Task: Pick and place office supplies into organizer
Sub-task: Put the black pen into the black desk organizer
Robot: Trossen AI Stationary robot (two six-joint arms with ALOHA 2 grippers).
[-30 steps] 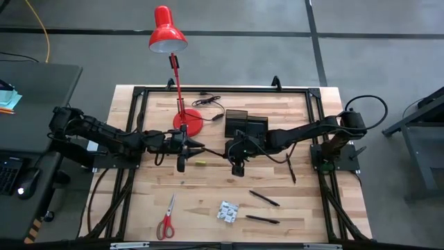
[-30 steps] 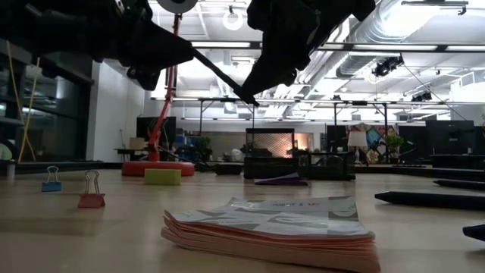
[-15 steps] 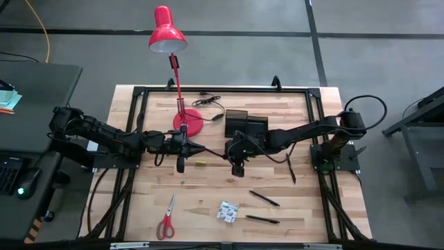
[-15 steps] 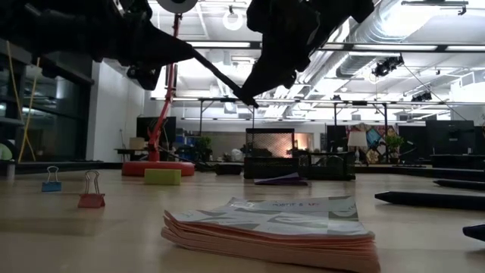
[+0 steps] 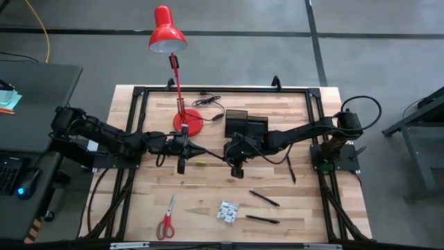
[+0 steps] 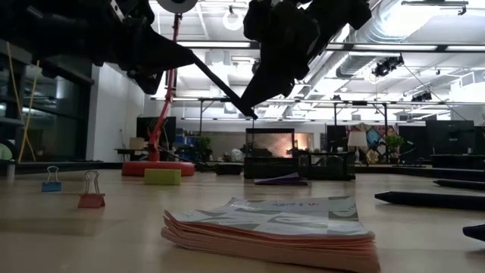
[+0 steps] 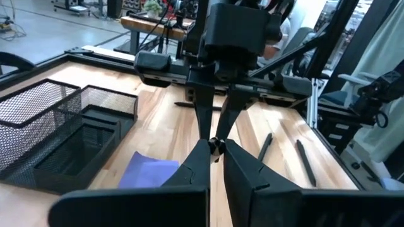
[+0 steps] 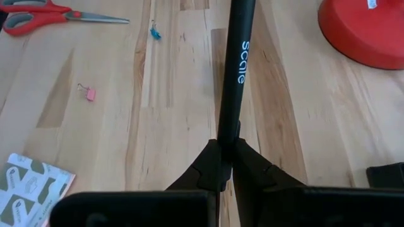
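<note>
A thin black pen (image 5: pixel 211 153) marked "scale" (image 8: pixel 240 62) hangs above the table's middle, between my two grippers. My left gripper (image 5: pixel 195 149) is shut on the end toward the table's left, my right gripper (image 5: pixel 229 155) on the other end. The black mesh organizer (image 5: pixel 246 125) stands just beyond them, with a purple notepad (image 7: pixel 148 173) lying beside it. Red-handled scissors (image 5: pixel 166 219), a patterned packet (image 5: pixel 227 211) and two more pens (image 5: pixel 263 198) (image 5: pixel 262 219) lie near the front edge. A yellow piece (image 5: pixel 200 162) lies below the held pen. My left gripper pinches the pen's higher end (image 7: pixel 218 144) between its two fingertips, coming almost level from the table's left and lying along the pen. The pen is clear of the table. My right gripper pinches the pen near its lower end (image 8: pixel 227 135) between its fingertips, slanting down from the table's right. The pen runs steeply across the fingers, rising toward the left gripper (image 6: pixel 189 57), and its tip (image 6: pixel 254 115) pokes out below.
The red desk lamp's base (image 5: pixel 189 120) stands at the back left of the grippers, with a cable (image 5: pixel 211 104) beside it. Small binder clips (image 6: pixel 51 180) (image 6: pixel 91 193) lie on the wood left of centre. A black frame (image 5: pixel 222 90) borders the table.
My left gripper has shut on the pen's free end while my right gripper kept its hold. Both arms have stayed nearly in place, and the pen hangs where it was.
</note>
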